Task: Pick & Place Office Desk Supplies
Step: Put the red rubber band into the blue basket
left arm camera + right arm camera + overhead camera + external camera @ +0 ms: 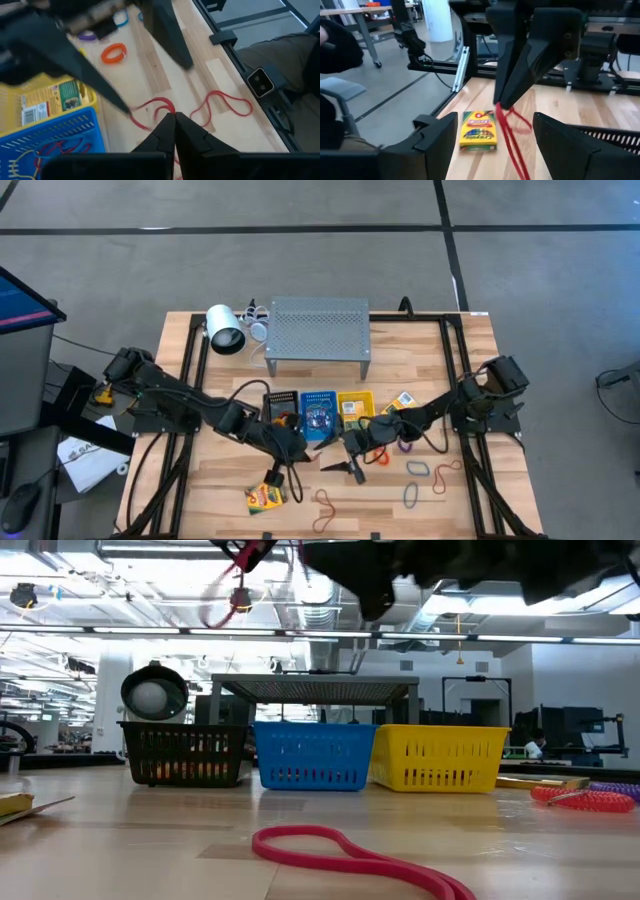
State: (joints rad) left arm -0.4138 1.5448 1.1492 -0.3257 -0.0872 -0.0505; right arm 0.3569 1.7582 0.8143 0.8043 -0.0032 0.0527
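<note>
My left gripper [297, 448] hangs over the middle of the table, shut on a red rubber band [509, 131] that dangles from its fingertips. Just to its right, my right gripper [492, 145] stands open with nothing between its fingers, which point toward the left gripper. A yellow-and-green crayon box [265, 498] lies flat near the front edge, below the held band. Another red band [325, 505] lies on the wood beside it. A second crayon box [400, 402] lies right of the yellow basket. My left gripper pinches the red rubber band's upper end [500, 107] between its two fingertips [167, 122]. The fingers slant down from the table's left. The band hangs slack below them as a loop [228, 592], lifted clear of the table.
Black [185, 755], blue [315, 755] and yellow [440, 755] baskets stand in a row before the grey perforated shelf [318, 328]. A white cylinder [225, 330] lies at the back left. Purple, blue and orange bands [417, 470] lie scattered on the right.
</note>
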